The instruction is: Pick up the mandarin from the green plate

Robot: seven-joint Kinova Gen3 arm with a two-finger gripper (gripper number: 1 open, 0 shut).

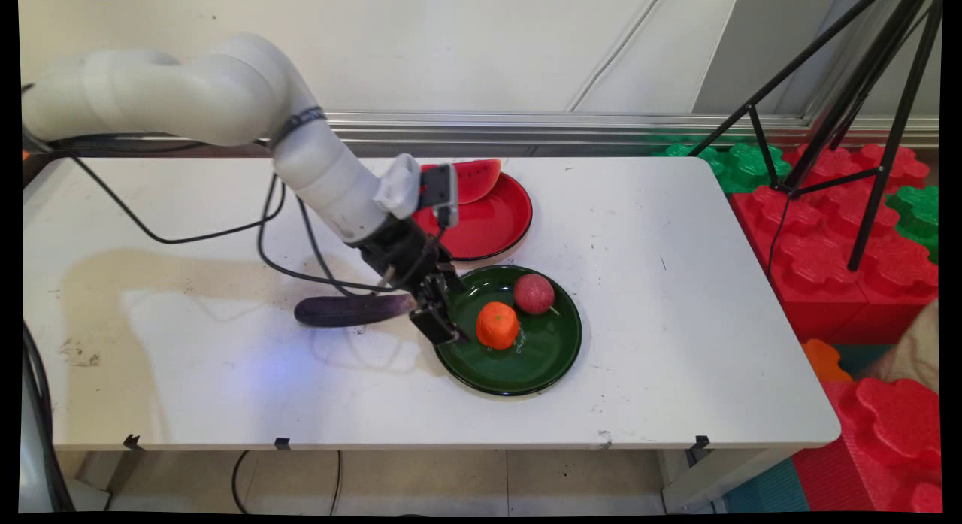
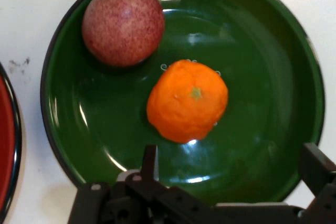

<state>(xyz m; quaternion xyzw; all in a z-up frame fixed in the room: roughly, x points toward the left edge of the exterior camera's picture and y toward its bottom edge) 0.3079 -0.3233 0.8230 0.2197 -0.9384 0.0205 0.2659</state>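
Glossy green plate [image 2: 283,129], glossy red plate [image 1: 488,227]; matt dimpled orange [image 2: 187,100], speckled matt red fruit [image 2: 123,24]; scuffed white table [image 1: 676,283].

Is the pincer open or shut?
Open. In the hand view the pincer has its two fingers set wide apart, empty, over the green plate, short of the orange.

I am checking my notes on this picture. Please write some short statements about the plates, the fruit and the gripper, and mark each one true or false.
1. The orange lies on the green plate. True.
2. The watermelon slice lies on the green plate. False: it is on the red plate.
3. The gripper is open. True.
4. The eggplant lies on the red plate. False: it lies on the table.
5. The gripper holds the red fruit. False: it holds nothing.
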